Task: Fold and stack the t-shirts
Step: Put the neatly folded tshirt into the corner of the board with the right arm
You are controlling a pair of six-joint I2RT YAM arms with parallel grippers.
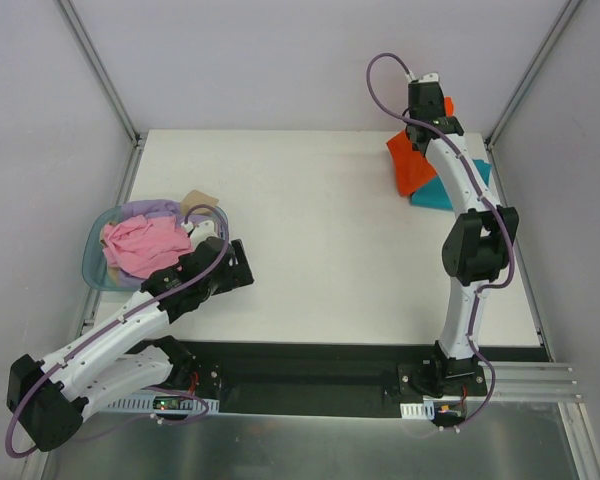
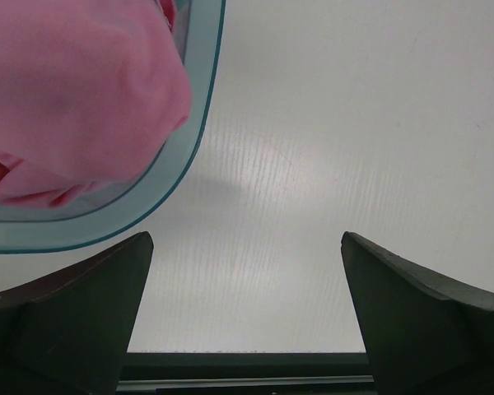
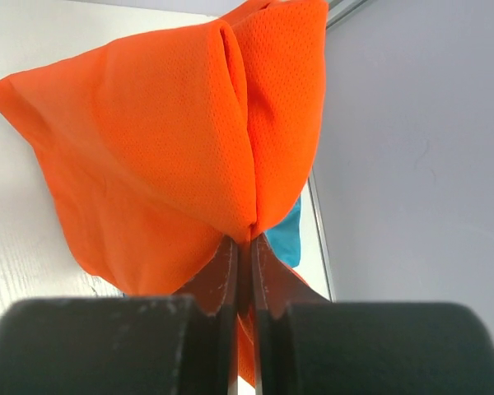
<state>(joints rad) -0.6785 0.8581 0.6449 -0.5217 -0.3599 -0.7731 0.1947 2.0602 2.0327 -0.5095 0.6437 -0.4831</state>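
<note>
Orange t-shirt (image 3: 165, 148) pinched in right gripper (image 3: 245, 243), held up at far-right corner over teal t-shirt (image 1: 442, 196). Bunched grip: may slip or land crooked. Left gripper (image 2: 243, 247) spread, empty, beside basket (image 2: 199, 123).

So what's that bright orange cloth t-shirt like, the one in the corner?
The bright orange cloth t-shirt looks thin, with tiny holes all over its weave. The right gripper is shut on a bunched fold of it, and the cloth fans out from that pinch in soft creases. It is at the far right corner of the white table, close to the grey wall, and it overlaps a teal cloth t-shirt.
</note>
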